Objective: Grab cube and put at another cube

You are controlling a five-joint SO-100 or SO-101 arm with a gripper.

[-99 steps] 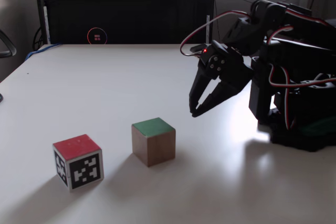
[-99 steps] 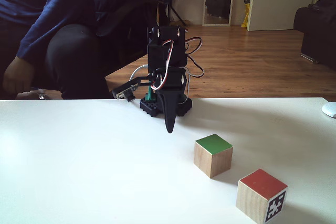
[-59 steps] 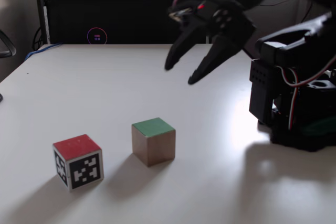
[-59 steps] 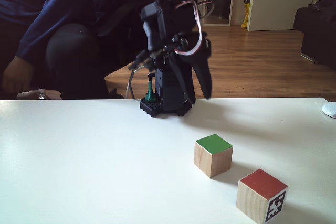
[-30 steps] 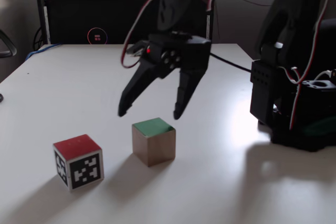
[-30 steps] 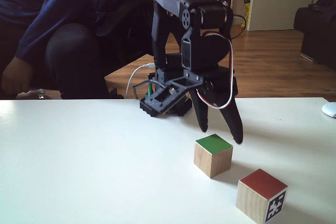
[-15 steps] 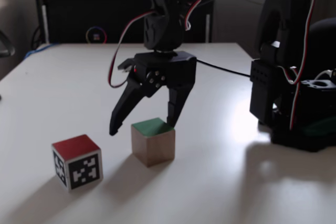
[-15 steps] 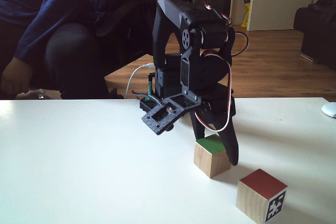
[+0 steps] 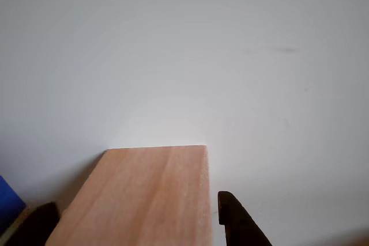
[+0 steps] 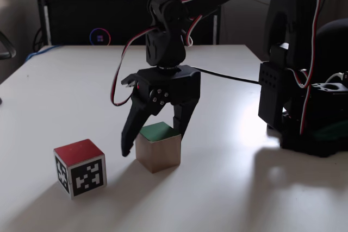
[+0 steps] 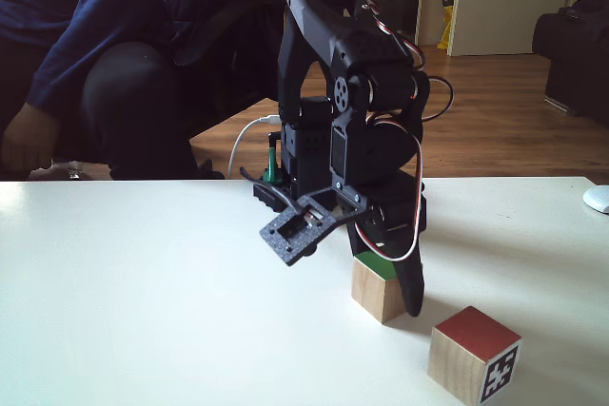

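The white table point(image 10: 65, 80) fills the lower frame of both fixed views. My black arm point(image 10: 304, 80) rises at the right of a fixed view and reaches toward centre. My pincer point(image 10: 154, 146) is spread, its jaws astride the cube point(image 10: 159, 149), one tip on each side, not yet pinching; the green-topped cube rests on the table at centre. Another cube point(image 10: 80, 167), red on top with a black-and-white marker face, sits at lower left, apart from the first. In the other view, the cube's plain wood face point(image 9: 138, 197) lies between my fingertips point(image 9: 236, 220).
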